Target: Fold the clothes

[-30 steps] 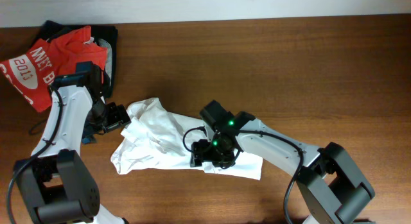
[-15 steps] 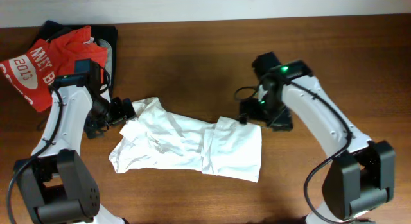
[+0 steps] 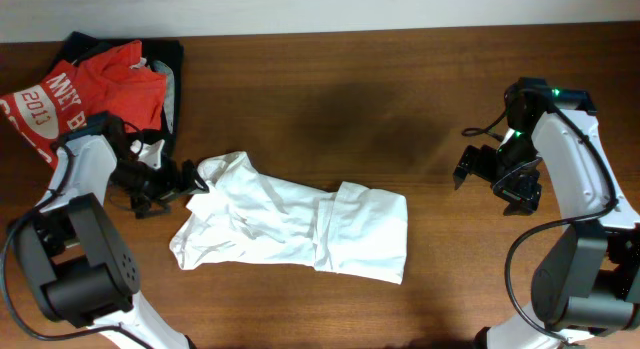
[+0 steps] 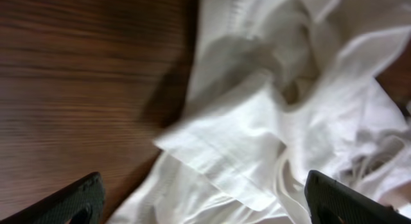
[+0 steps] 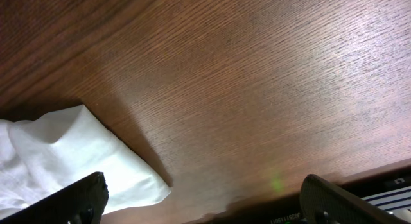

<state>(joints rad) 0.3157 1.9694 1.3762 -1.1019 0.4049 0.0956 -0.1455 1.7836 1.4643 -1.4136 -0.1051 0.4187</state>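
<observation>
Beside the white T-shirt point(image 3: 300, 224) my left gripper point(image 3: 183, 179), and well away my right gripper point(image 3: 472, 169), have let go, wide open: right-hand fold laid

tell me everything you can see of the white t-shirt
The white T-shirt is thin cloth, lying crumpled on the wooden table. Its right part is folded over into a flat panel, and its left end is bunched in wrinkles. No gripper holds it; the open left gripper hovers at its left end.

Three views, one table point(image 3: 300, 109)
Overhead looks straight down; left wrist sees the white T-shirt point(image 4: 257, 121) close ahead of its fingers point(image 4: 77, 198), right wrist only a corner.
</observation>
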